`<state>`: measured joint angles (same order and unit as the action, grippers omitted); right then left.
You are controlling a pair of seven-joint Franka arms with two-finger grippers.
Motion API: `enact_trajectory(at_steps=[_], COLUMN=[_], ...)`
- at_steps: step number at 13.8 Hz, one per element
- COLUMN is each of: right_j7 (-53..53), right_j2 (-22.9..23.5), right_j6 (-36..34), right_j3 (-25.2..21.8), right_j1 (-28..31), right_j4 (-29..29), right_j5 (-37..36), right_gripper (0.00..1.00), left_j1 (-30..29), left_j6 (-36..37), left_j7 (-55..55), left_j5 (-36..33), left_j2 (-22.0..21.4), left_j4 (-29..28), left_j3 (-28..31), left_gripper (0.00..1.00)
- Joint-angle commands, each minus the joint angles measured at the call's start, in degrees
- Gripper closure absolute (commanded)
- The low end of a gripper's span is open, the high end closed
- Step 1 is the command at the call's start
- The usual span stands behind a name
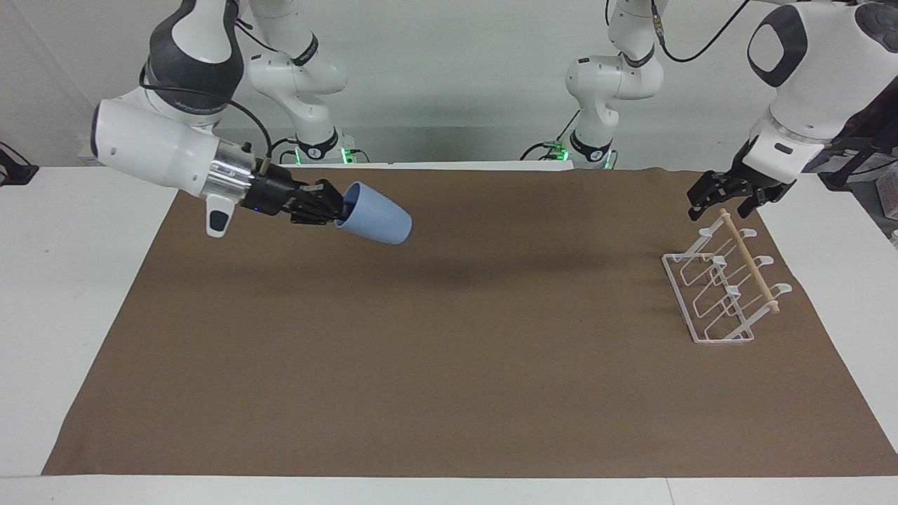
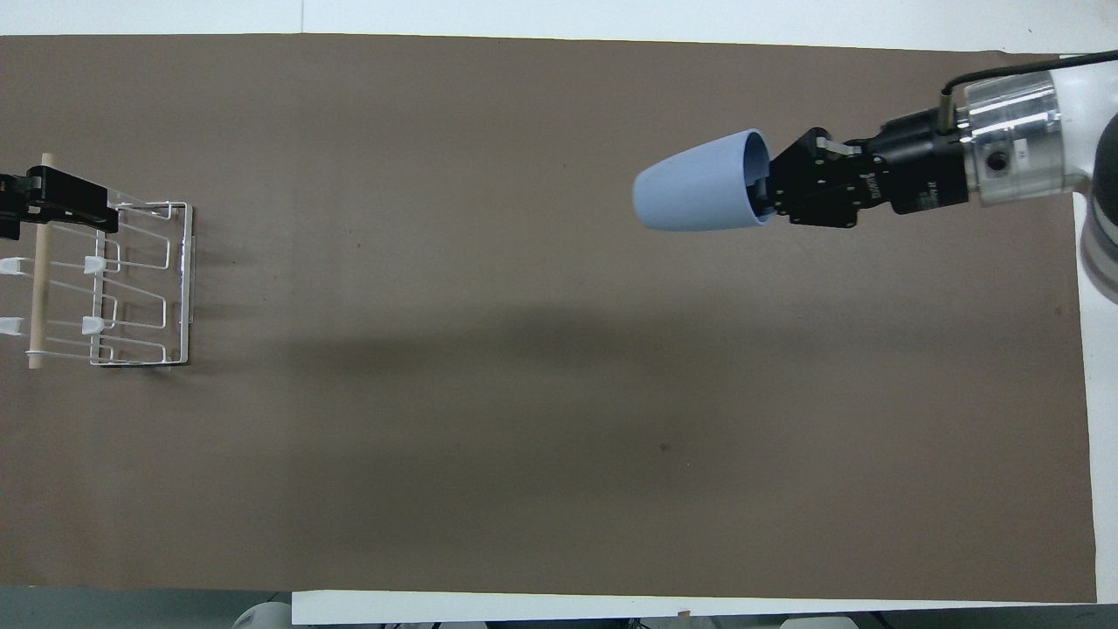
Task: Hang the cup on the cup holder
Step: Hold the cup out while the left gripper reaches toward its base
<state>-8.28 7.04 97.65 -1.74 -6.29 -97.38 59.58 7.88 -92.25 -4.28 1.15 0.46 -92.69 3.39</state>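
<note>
R gripper clamps cup by rim, airborne over mat. Looks light, stiff, smooth plastic; rim pinch probably ok. L gripper at cup holder dowel end, fingers state unclear.

The cup was a plain matte light blue, no pattern. The cup holder was white wire with a pale wooden dowel on top. Brown mat, solid colour, over a white table. Both grippers were black on white-and-dark-grey arms.
</note>
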Motion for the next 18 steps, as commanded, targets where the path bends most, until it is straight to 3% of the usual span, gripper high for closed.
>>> enact_trajectory(at_steps=[1, 3, 4, 6, 8, 13, 18], right_j7=[-8.38, -13.40, -14.56, -14.48, -13.78, -14.39, -16.06], right_j2=[0.26, 0.17, 0.08, -0.97, -2.11, -2.55, -3.08], right_j6=[7.16, 17.43, 22.01, 25.65, 26.88, 26.62, 26.62], right_j3=[0.07, 0.07, 0.07, 0.07, 0.07, 0.07, 0.07], right_j1=[-6.16, -12.92, -15.91, -19.18, -21.12, -21.66, -21.66], right_j4=[-0.87, -2.46, -3.34, -6.58, -9.58, -10.47, -11.60], right_j5=[6.92, 12.20, 13.79, 16.43, 16.71, 16.79, 16.97], right_gripper=[1.00, 1.00, 1.00, 1.00, 1.00, 1.00, 1.00], left_j1=[-0.50, 0.55, 2.39, 5.73, 8.02, 10.75, 15.93], left_j6=[0.76, 0.50, -0.11, -2.92, -6.95, -12.32, -15.59], left_j7=[-1.70, -7.19, -15.07, -28.96, -42.15, -72.04, -86.15], left_j5=[1.31, 2.71, 5.24, 9.99, 15.35, 28.10, 34.36], left_j2=[-1.95, -3.18, -3.28, -2.66, -1.88, -0.99, 0.23], left_j4=[-1.69, -4.24, -4.60, -4.25, -4.07, -4.25, -4.60], left_j3=[0.38, -0.22, -0.32, -0.32, -0.32, -0.32, -0.32], left_gripper=[0.00, 0.00, 0.00, 0.00, 0.00, 0.00, 0.00])
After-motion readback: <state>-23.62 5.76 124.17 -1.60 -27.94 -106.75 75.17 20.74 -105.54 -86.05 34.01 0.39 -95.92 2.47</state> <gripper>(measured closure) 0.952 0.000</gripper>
